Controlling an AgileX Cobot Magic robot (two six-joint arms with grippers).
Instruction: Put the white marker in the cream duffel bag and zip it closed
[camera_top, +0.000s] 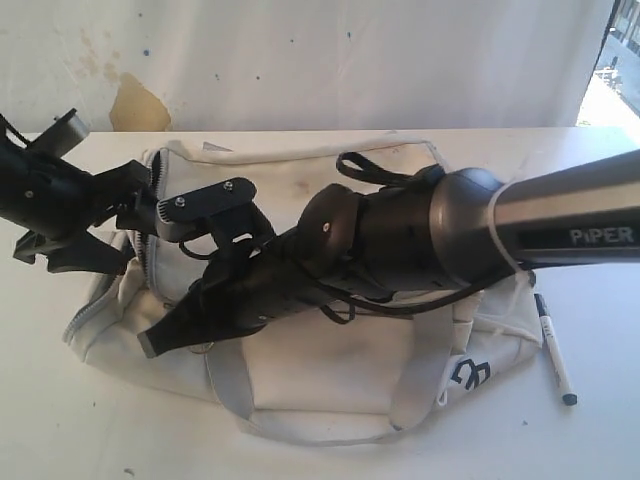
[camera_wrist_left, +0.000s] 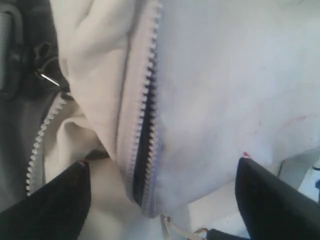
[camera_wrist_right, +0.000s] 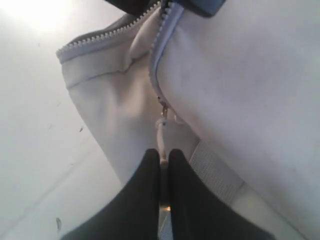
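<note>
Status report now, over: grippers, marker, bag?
Left gripper open over the cream duffel bag. Right gripper shut on the zipper pull. White marker outside, on the table beside the bag. Right arm across the bag.

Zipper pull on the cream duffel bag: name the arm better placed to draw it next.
Right. The right end effector is shut on the zipper pull, its cord pinched between the fingers. The left end effector hangs open over the zipper teeth, gripping nothing.
</note>
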